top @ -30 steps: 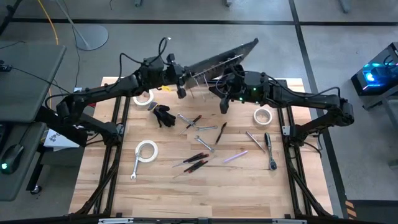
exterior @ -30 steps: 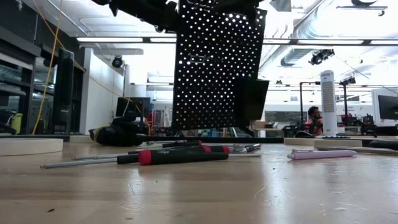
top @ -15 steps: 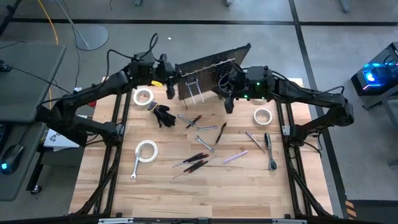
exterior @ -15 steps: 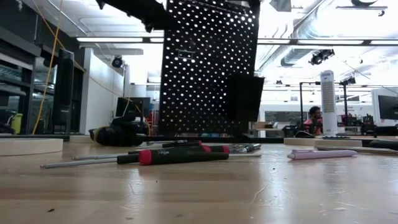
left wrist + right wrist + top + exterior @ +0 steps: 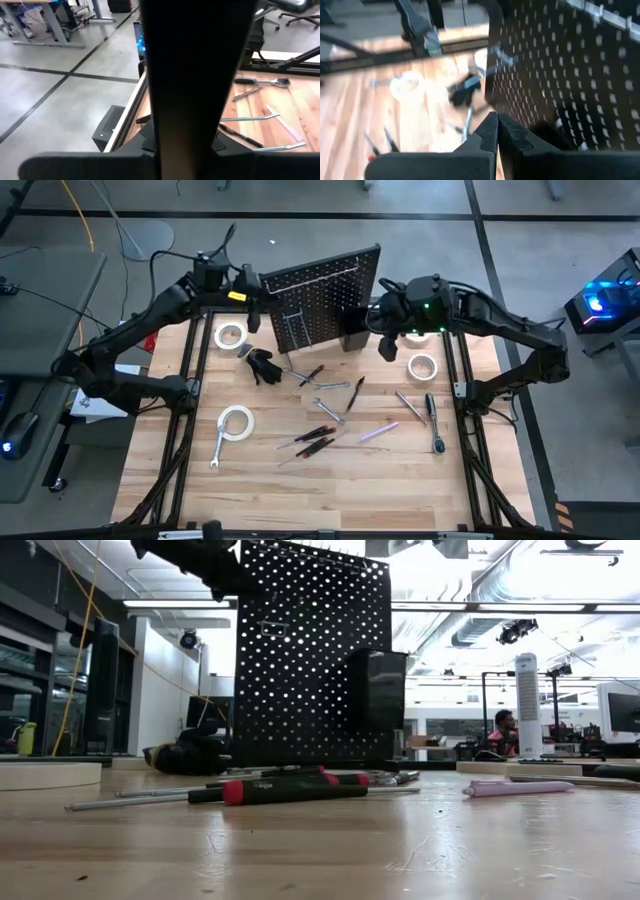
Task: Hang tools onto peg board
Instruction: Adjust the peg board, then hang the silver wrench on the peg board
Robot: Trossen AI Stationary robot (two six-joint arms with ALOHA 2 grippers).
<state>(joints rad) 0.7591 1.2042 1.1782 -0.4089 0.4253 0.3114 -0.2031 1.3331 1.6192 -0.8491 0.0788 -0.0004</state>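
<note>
While upright, peg board (image 5: 315, 305) crosswise.

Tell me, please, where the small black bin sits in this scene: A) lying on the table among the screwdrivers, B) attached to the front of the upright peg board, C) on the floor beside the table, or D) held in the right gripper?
B: in the low view the black bin is fixed to the front of the upright peg board, clear of the table.
</note>
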